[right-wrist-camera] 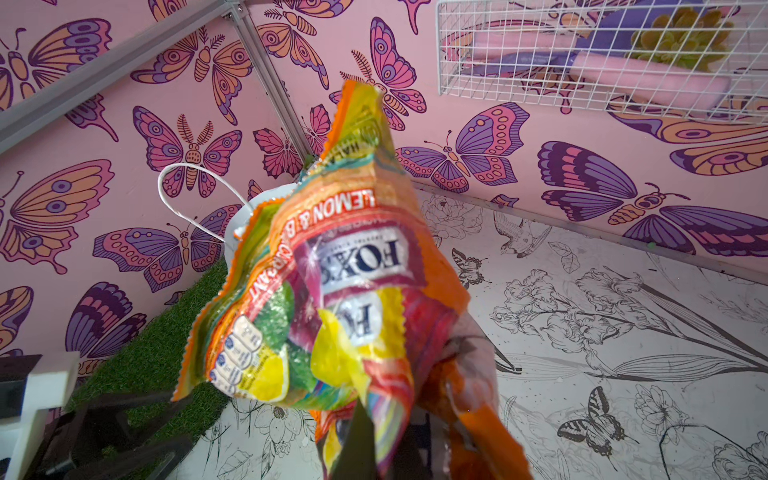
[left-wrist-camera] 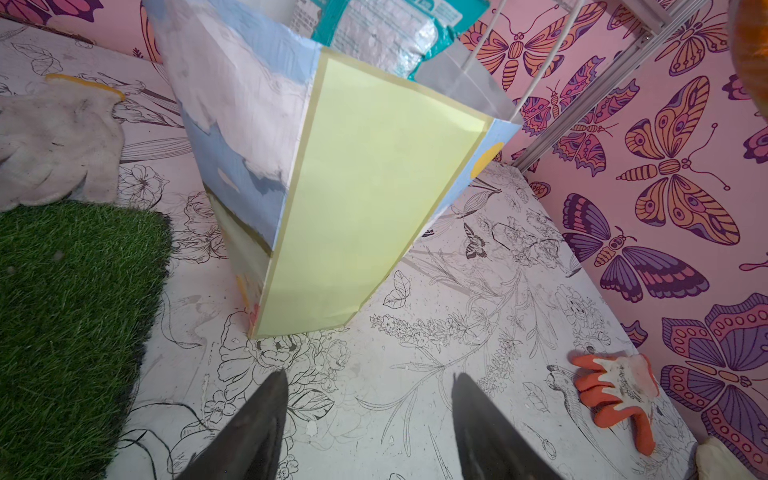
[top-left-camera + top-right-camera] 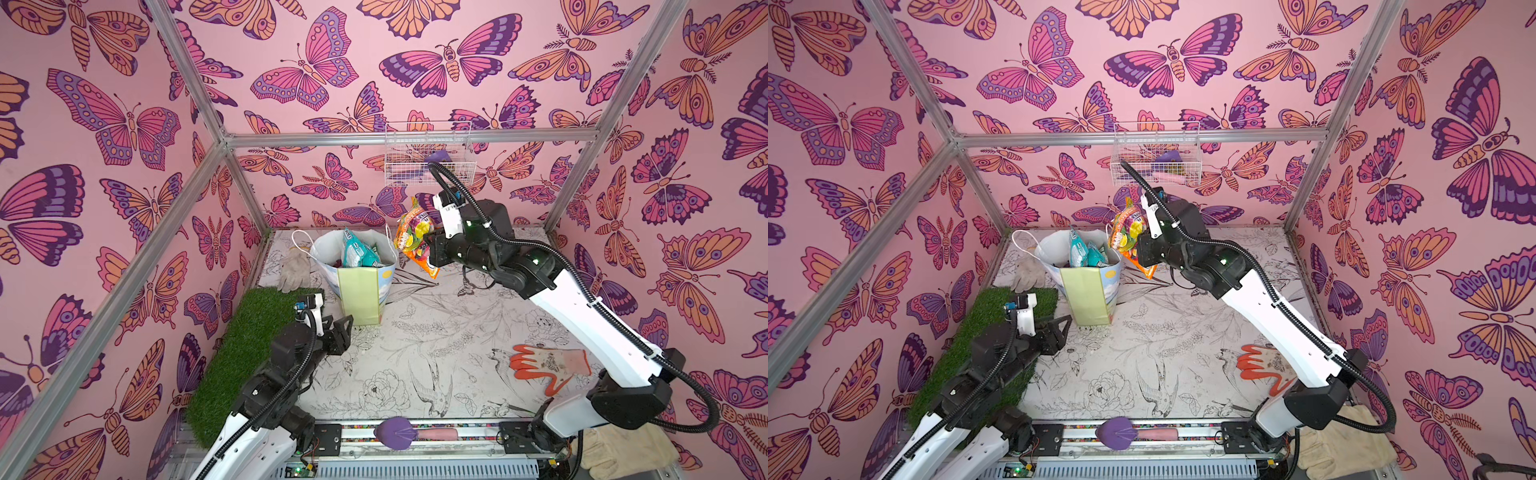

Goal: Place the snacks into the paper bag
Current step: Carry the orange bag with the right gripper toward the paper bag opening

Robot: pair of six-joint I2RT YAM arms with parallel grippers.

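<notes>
My right hand pinches the crinkly orange foil Fox's bag toward one end, seemingly light, floppy, slippery; left hand gapes empty.

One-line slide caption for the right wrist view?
Right tool shut on the orange Fox's bag, paper bag behind it, white wire basket on the wall.

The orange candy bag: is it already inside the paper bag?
No, the orange candy bag hangs in the right gripper, beside the paper bag mouth.
</notes>
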